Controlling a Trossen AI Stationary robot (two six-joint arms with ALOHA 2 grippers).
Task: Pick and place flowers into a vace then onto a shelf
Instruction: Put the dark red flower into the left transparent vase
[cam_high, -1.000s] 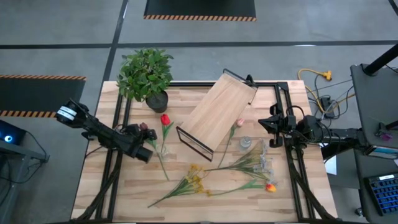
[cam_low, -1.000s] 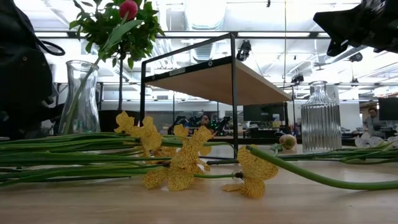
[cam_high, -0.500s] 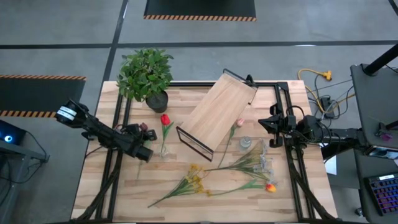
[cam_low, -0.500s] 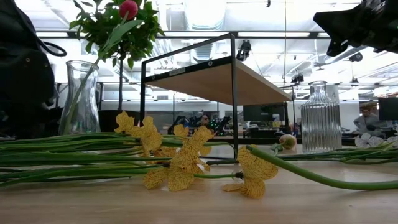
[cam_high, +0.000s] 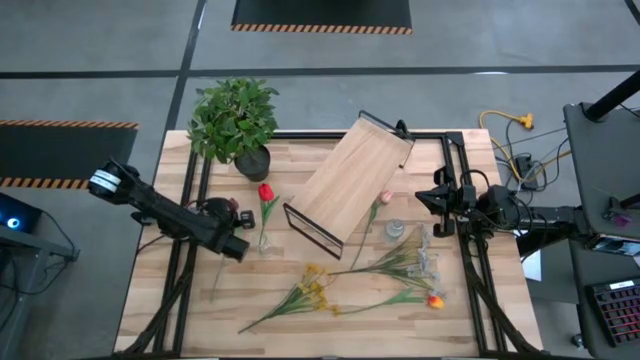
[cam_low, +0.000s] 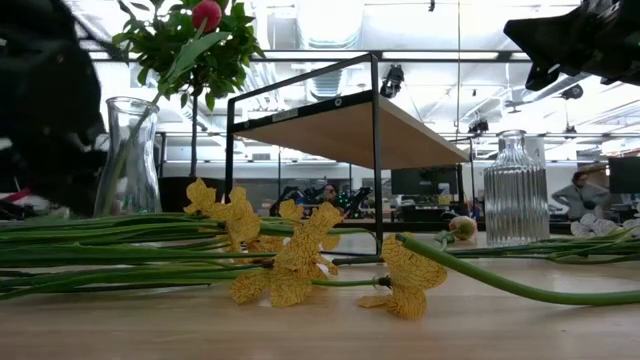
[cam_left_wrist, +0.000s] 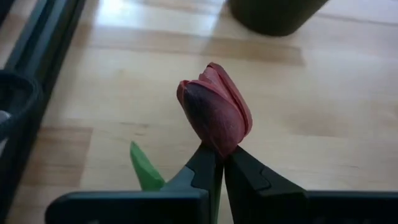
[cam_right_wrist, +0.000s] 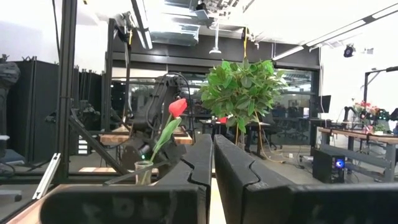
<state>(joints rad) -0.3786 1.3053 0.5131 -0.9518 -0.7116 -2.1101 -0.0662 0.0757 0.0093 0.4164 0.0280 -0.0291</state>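
Note:
My left gripper (cam_high: 233, 210) (cam_left_wrist: 221, 163) is at the table's left, shut on a dark maroon flower (cam_left_wrist: 216, 118). The blossom stands just past the fingertips, and its thin stem (cam_high: 214, 285) trails toward the near edge. A red flower (cam_high: 266, 192) stands in a clear glass vase (cam_high: 263, 241) (cam_low: 128, 155) right of that gripper. More flowers lie on the near half of the table: yellow (cam_high: 315, 285) (cam_low: 300, 250), orange (cam_high: 435, 300), pink (cam_high: 386, 198). The pale wood shelf (cam_high: 350, 180) (cam_low: 340, 128) stands mid-table. My right gripper (cam_right_wrist: 211, 158) (cam_high: 422, 203) waits shut at the right edge. My left gripper pinches the maroon flower's stem right under the blossom (cam_left_wrist: 219, 151), between its two fingertips. The fingers slant down toward the far edge. The blossom stands up beyond the fingertips, and a green leaf (cam_left_wrist: 145, 169) shows beside the fingers. I cannot tell whether the stem's far end touches the table.
A bushy green plant in a dark pot (cam_high: 236, 122) stands at the far left, just beyond my left gripper. A ribbed glass bottle vase (cam_high: 396, 231) (cam_low: 516, 188) stands near the shelf's right end. Black frame rails (cam_high: 190, 190) run along both table sides.
My left gripper has shut on the maroon flower under its blossom and risen a little. The flower's stem lay slanting toward the near edge past the vase. It has swung off there and now trails on the left of the vase.

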